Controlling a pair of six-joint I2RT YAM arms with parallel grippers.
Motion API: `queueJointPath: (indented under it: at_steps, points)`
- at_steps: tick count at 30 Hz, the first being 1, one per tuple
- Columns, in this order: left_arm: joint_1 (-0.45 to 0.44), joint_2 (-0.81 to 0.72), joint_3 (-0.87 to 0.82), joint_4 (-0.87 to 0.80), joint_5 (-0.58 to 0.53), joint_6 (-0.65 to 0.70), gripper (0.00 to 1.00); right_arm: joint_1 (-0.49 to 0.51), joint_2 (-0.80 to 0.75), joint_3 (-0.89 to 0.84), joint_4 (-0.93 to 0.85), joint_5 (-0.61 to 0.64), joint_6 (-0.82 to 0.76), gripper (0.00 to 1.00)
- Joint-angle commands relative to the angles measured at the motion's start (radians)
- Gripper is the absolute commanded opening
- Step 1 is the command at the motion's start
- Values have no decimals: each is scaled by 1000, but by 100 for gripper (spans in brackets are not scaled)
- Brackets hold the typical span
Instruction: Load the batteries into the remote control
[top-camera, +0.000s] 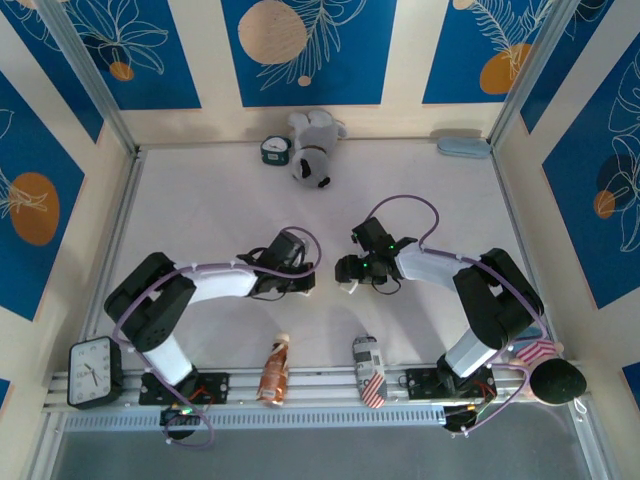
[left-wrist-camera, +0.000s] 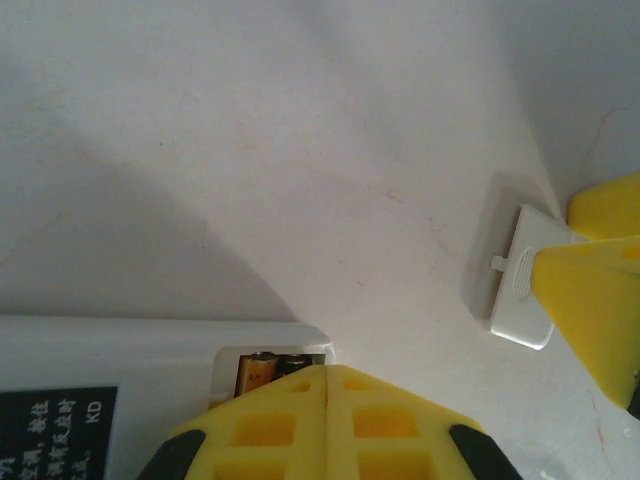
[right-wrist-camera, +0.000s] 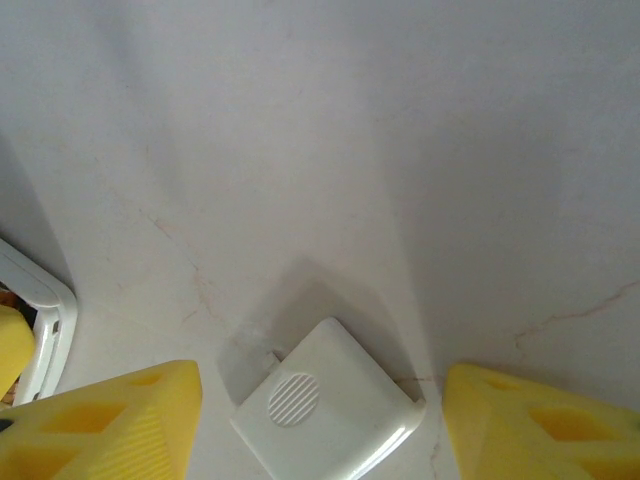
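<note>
The remote control (left-wrist-camera: 130, 360) lies back-up at the lower left of the left wrist view, a white body with a black label. Its open compartment holds the batteries (left-wrist-camera: 265, 368) side by side, one coppery and one dark. My left gripper (left-wrist-camera: 327, 374) is shut, and its joined yellow tips cover the near part of that compartment. The small white cover piece (right-wrist-camera: 325, 415) lies flat on the table to the right of the remote. My right gripper (right-wrist-camera: 320, 378) is open and straddles the cover piece, with a gap at each finger. From above, both grippers (top-camera: 305, 283) (top-camera: 346, 282) meet mid-table.
A plush dog (top-camera: 314, 147) and a small teal clock (top-camera: 274, 150) sit at the back. A black alarm clock (top-camera: 94, 372), a bottle (top-camera: 274, 370) and a can (top-camera: 368, 370) lie along the near rail. A blue-grey case (top-camera: 463, 147) lies at the back right.
</note>
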Motion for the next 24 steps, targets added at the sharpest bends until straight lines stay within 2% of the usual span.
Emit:
queueJointPath:
  at_steps: [1,3,5,8,10,12,21,24]
  points:
    - [-14,15,-35,-74,-34,1,0,-6,-20,-17,9,-18,2,67]
    - [-13,-25,-30,-90,-41,5,2,-2,-28,-17,11,-23,-4,67]
    - [-14,-74,-22,-108,-50,12,9,4,-33,-12,13,-24,-13,67]
    - [-13,-156,-2,-155,-79,31,27,21,-37,-4,8,-25,-28,67]
    - [-12,-213,8,-192,-109,48,43,39,-37,2,-1,-14,-32,67]
    - [-8,-264,9,-216,-136,61,51,57,-34,5,-10,-8,-38,67]
    - [5,-420,-54,-221,-171,56,58,144,-19,24,-53,28,-44,67]
    - [8,-442,-76,-207,-171,51,58,174,-7,41,-86,96,-50,67]
